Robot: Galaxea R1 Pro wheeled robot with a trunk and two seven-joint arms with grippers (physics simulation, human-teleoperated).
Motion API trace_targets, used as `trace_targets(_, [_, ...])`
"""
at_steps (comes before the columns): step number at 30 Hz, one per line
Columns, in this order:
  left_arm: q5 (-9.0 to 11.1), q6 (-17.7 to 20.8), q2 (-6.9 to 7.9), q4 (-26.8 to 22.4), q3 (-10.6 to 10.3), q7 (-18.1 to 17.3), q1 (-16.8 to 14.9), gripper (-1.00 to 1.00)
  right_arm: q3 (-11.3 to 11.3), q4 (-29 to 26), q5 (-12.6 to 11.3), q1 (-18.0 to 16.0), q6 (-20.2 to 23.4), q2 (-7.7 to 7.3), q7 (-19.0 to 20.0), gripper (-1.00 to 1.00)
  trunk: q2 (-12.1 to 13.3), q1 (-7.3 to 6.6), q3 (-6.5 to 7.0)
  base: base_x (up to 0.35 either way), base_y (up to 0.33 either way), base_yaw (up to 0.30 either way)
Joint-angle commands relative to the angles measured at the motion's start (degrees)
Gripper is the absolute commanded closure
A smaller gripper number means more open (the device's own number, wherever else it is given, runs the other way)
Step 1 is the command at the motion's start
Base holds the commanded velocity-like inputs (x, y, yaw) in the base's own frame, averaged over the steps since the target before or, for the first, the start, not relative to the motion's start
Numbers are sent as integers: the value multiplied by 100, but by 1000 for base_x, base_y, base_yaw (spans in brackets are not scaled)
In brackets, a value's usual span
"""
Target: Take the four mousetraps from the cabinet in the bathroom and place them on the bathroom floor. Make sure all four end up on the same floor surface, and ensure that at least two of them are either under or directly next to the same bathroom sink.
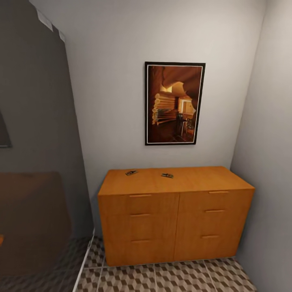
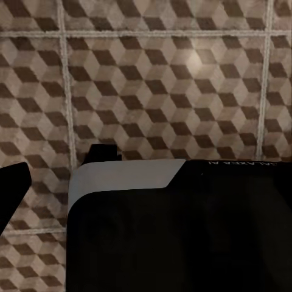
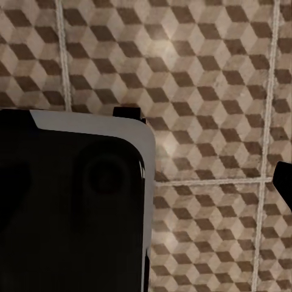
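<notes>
Two mousetraps [image 1: 131, 172] atop the closed cabinet [image 1: 174, 219]

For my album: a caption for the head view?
Two mousetraps lie on an orange-brown cabinet below a framed picture.

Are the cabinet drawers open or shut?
Shut. All six drawer fronts on the cabinet sit flush, none pulled out. Two mousetraps lie on top.

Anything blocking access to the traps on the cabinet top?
Nothing visible does. Two mousetraps, one and another, lie in the open on top of the cabinet, towards its rear, apart from each other with nothing around them. The floor in front of the cabinet also shows no obstacle.
</notes>
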Motion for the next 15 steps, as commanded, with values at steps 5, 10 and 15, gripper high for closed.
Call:
trace_targets(5, [56, 17, 1, -2, -37, -16, -3, -100, -49, 17, 44, -7, -33, -5, 10, -100, -5, 3, -7, 130, 111, 0])
trace_targets(10, [53, 17, 1, -2, -37, -16, -3, -100, -49, 17, 44, -7, -33, -4, 8, -100, -5, 3, -7, 43, 36, 0])
trace_targets(15, [55, 17, -5, -2, -37, -16, -3, -100, -49, 17, 44, -7, -33, -3, 9, -100, -5, 3, -7, 49, 12, 0])
